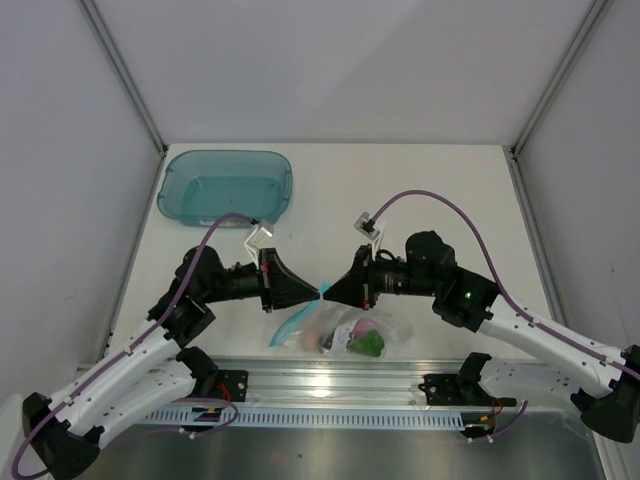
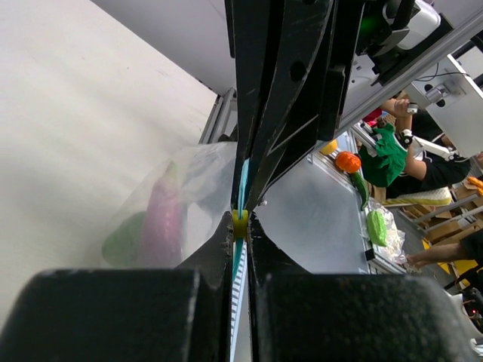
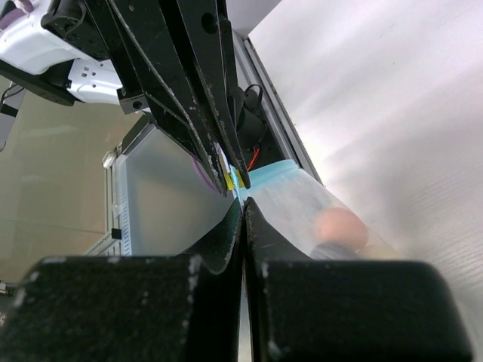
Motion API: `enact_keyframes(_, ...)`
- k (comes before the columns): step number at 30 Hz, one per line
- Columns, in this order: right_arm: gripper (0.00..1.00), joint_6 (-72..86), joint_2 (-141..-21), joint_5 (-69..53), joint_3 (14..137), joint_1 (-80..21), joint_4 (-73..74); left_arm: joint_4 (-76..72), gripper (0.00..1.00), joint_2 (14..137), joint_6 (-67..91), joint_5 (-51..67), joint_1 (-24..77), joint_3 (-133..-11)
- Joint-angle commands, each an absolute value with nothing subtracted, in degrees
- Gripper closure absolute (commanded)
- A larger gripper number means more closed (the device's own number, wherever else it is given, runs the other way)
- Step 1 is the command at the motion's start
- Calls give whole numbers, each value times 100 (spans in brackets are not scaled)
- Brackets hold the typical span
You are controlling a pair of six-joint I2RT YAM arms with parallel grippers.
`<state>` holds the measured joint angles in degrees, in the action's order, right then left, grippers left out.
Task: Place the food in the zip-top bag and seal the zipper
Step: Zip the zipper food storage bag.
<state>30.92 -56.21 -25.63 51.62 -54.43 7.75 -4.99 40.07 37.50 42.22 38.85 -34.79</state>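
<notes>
Top view: the clear bag (image 1: 398,328) hangs from the two grippers above the table's near edge, between the two arms, with its long axis running roughly left to right. Inside it sit the green pepper (image 1: 366,345) at the near side and the dark eggplant (image 1: 330,340) to its left; both are blurred by the plastic. The light-blue zipper (image 1: 292,322) slants from the bag's near-left corner up and away to the point where the two grippers meet, so the mouth faces left and away from the arms. The left gripper (image 1: 312,291) and right gripper (image 1: 333,292) face each other tip to tip over that point. A teal tub (image 1: 225,185) stands well apart at the far left of the table.

Left wrist view: the jaws of the left gripper (image 2: 240,226) are closed flat on the zipper (image 2: 242,185); the eggplant (image 2: 161,226) and pepper (image 2: 123,241) show through the bag wall to the left.

Right wrist view: the right gripper (image 3: 243,205) is likewise pinched closed on the zipper (image 3: 275,173); a pale pink ball (image 3: 339,226) rests inside the bag just beyond.
</notes>
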Motion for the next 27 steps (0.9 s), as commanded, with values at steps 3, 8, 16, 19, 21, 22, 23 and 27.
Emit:
enact_keyframes(3, 100, 3208, -5379, -2276, 5247, -5300, 62, 132, 99, 3858, 3524, 4377, 3788, -3436)
enact_keyframes(8, 100, 3269, -5396, -2329, 5203, -5309, -140, 158, 99, 3867, 3525, 4421, 3779, -3454)
enact_keyframes(16, 100, 3164, -5335, -2136, 5212, -5274, 165, 202, 99, 3929, 3507, 4447, 3771, -3525)
enact_keyframes(19, 100, 3138, -5388, -2127, 5247, -5159, 281, 255, 99, 3876, 3507, 4430, 3771, -3542)
enact_keyframes(21, 100, 3077, -5414, -2066, 5265, -5089, 404, 298, 99, 3815, 3489, 4421, 3762, -3533)
enact_keyframes(22, 100, 3067, -5405, -2057, 5273, -5063, 439, 316, 99, 3797, 3489, 4421, 3762, -3525)
enact_keyframes(23, 100, 3041, -5388, -2004, 5265, -5019, 492, 360, 99, 3771, 3481, 4412, 3753, -3542)
enact_keyframes(27, 100, 3050, -5309, -1943, 5168, -4887, 562, 483, 99, 3709, 3454, 4403, 3744, -3533)
